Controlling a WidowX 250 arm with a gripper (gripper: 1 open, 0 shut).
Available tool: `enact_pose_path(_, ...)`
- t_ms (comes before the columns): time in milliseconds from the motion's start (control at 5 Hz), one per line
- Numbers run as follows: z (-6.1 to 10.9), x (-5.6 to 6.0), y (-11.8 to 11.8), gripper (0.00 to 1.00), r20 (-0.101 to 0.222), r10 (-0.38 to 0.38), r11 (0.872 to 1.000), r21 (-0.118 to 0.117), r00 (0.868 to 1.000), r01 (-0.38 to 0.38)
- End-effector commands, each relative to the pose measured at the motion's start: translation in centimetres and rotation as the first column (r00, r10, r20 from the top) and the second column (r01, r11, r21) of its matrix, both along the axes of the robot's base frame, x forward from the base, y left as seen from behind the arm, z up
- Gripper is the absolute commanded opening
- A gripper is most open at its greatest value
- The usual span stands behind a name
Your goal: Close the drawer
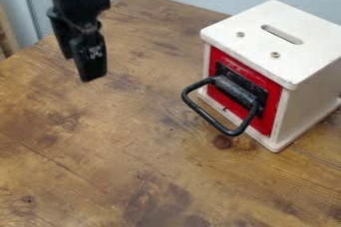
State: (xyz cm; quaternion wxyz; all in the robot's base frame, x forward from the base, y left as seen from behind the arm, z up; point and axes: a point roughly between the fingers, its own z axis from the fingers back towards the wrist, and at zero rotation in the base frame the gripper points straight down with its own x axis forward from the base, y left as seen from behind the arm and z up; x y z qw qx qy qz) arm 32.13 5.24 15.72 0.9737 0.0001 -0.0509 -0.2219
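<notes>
Worn wooden desk (pixel 120 161) carries the cream box (pixel 286 57) at its right edge, the red drawer (pixel 253 97) facing me. My gripper (pixel 90 72) hangs well apart near the left edge, jaws spread and empty. Pushing on the loop handle (pixel 220 107) instead of the red panel could slide the whole box.

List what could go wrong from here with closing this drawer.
1. The gripper hangs well left of the drawer and apart from it, so the whole approach remains; a misaimed push could land on the cream box instead.
2. The black loop handle juts out toward the table; the fingers could snag in it.
3. The box looks small and unfixed, so pushing may slide it rather than shut the drawer.
</notes>
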Motion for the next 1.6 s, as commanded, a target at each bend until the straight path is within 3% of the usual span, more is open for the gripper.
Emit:
enact_pose_path(0, 3.3, -0.3, -0.6, 1.00, 0.078, -0.028, 1.000, -0.005, 0.997, 0.029)
enact_pose_path(200, 2.3, 0.0, -0.9, 1.00, 0.082, -0.006, 1.000, -0.005, 0.997, 0.006)
enact_pose_path(400, 1.7, 0.6, -1.2, 1.00, 0.056, 0.070, 0.997, -0.023, 0.996, -0.069)
enact_pose_path(800, 0.9, 1.6, -0.9, 1.00, 0.056, 0.141, 0.990, -0.013, 0.988, -0.141)
enact_pose_path(1200, 1.0, 1.7, -0.9, 1.00, 0.058, 0.105, 0.994, -0.022, 0.993, -0.104)
enact_pose_path(1400, 0.4, 1.1, -0.8, 1.00, 0.057, 0.066, 0.998, -0.020, 0.996, -0.065)
